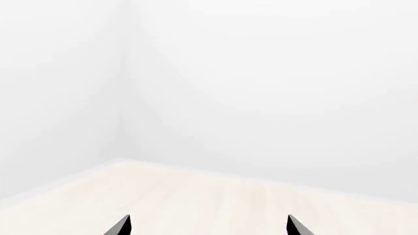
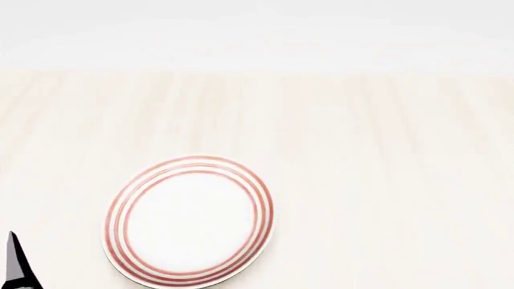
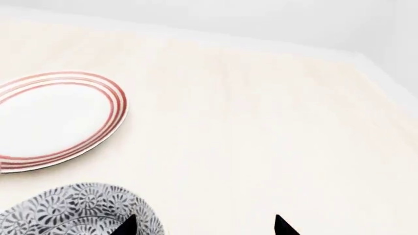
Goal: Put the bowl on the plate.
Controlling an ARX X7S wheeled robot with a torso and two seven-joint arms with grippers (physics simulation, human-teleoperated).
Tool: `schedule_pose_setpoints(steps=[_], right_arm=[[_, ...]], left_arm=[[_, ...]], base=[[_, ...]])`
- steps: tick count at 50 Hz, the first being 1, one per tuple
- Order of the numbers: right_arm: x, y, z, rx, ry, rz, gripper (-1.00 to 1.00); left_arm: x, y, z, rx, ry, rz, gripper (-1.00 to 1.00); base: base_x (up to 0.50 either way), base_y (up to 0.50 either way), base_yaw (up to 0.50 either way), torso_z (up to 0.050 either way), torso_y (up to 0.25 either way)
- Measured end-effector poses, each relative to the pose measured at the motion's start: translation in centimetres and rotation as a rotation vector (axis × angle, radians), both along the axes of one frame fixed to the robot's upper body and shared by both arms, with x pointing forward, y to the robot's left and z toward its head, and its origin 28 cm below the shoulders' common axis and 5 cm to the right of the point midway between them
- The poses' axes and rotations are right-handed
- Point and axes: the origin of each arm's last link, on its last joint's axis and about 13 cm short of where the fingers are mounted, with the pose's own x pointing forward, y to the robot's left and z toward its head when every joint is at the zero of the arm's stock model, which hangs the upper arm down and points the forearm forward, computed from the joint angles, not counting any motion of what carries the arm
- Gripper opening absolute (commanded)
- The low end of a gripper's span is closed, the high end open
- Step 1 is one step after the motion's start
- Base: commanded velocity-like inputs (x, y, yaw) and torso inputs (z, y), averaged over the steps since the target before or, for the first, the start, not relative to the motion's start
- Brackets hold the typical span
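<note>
The white plate (image 2: 189,220) with three red rings lies flat on the pale wooden table, low and left of centre in the head view. It shows again in the right wrist view as the plate (image 3: 56,120). The grey-and-white floral bowl (image 3: 72,210) sits on the table a short way from the plate, seen only in the right wrist view. My right gripper (image 3: 203,226) is open, one fingertip in front of the bowl's rim and the other over bare table. My left gripper (image 1: 209,226) is open over bare table, nothing between its tips. One dark fingertip (image 2: 14,262) shows at the head view's lower left.
The table (image 2: 362,150) is pale wood and ends at a far edge against a plain white wall. A table corner (image 1: 117,161) shows in the left wrist view.
</note>
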Motion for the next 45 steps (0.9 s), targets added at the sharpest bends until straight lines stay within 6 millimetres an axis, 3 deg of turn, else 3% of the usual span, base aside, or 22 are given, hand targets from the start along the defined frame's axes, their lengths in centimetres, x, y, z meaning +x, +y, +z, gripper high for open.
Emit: schedule_pose_setpoints(steps=[45], right_arm=[[2.6,0.1,-4.1,0.148,0.203,0.136,1.00]], left_arm=[[-0.2,0.0,0.3,-0.011,-0.003,-0.001,1.00]], base=[[0.00,0.00,0.00,0.000,0.000]])
